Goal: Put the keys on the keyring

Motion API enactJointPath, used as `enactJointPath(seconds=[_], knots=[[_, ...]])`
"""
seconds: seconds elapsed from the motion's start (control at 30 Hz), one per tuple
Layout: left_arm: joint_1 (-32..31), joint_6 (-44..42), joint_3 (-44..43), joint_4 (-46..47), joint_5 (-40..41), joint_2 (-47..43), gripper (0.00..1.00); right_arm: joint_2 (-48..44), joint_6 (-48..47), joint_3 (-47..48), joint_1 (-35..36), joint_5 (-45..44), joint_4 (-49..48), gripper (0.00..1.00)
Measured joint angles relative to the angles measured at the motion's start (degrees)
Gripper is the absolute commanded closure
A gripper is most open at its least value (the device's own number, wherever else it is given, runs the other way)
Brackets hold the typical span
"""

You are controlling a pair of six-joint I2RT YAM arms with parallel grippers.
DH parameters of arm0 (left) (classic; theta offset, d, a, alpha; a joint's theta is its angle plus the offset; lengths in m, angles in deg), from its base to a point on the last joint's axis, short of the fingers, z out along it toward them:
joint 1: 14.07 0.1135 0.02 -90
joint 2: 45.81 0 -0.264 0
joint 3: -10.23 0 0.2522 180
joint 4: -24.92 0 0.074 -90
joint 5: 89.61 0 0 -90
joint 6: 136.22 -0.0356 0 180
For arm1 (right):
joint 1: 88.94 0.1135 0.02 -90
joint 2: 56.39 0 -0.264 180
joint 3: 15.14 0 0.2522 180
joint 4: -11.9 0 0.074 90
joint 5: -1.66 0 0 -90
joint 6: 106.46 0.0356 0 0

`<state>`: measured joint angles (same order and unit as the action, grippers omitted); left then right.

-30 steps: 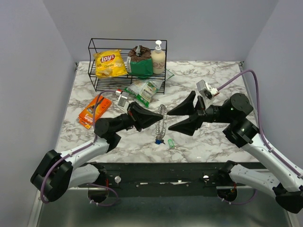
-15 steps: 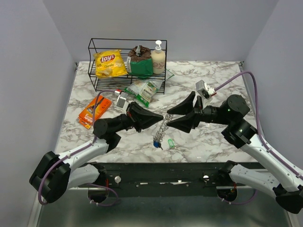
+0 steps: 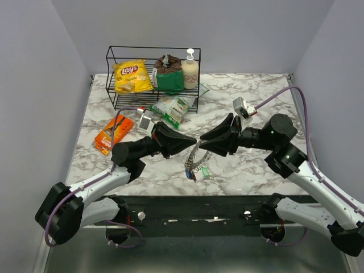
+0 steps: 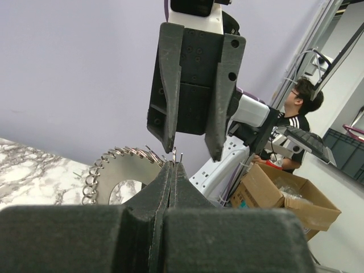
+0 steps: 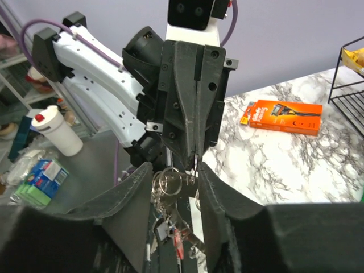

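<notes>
The left gripper is clenched tight, its two fingers pressed flat together with no gap. It pinches the upper end of the keyring, and thin wire ends of the coil stick out just past its tip in the left wrist view. The right gripper faces it tip to tip and is partly spread. Its jaws stand on either side of the left gripper's tip and of the small metal rings bunched there. Whether its pads touch those rings cannot be told.

The keyring is above the middle of the tabletop, lifted off the marble. It hangs from the pinch point with its long axis running downward. In the top view it trails from the gripper tips toward the near edge, leaning slightly left. A cluster of keys dangles at its lower end, high above the marble. A green-headed key lies flat on the tabletop just right of that cluster, apart from the coil.
</notes>
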<state>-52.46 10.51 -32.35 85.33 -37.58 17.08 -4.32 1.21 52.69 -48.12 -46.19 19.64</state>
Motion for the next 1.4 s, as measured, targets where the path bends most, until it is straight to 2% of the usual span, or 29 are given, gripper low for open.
enactJointPath(seconds=[0.27, 0.37, 0.47, 0.57, 0.8, 1.4], knots=[[0.0, 0.0, 0.0, 0.0, 0.0, -0.1, 1.00, 0.4, 0.1, -0.2, 0.0, -0.1, 0.2, 0.61], [0.0, 0.0, 0.0, 0.0, 0.0, -0.3, 1.00, 0.6, 0.2, -0.2, 0.0, -0.1, 0.2, 0.67], [-0.1, 0.0, -0.4, -0.1, -0.1, -0.4, 1.00, 0.9, 0.3, -0.2, 0.0, -0.1, 0.2, 0.69], [-0.3, -0.1, -0.6, -0.2, -0.2, -0.4, 1.00, 1.1, 0.3, -0.2, 0.0, -0.1, 0.2, 0.75], [-0.7, -0.1, -0.8, -0.1, -0.3, -0.4, 1.00, 1.4, 0.3, -0.2, 0.0, -0.1, 0.3, 0.99], [-1.1, -2.6, -0.8, -0.2, -1.1, -1.6, 1.00, 1.4, -0.8, 1.2, 0.1, 0.5, 2.8, 0.99]])
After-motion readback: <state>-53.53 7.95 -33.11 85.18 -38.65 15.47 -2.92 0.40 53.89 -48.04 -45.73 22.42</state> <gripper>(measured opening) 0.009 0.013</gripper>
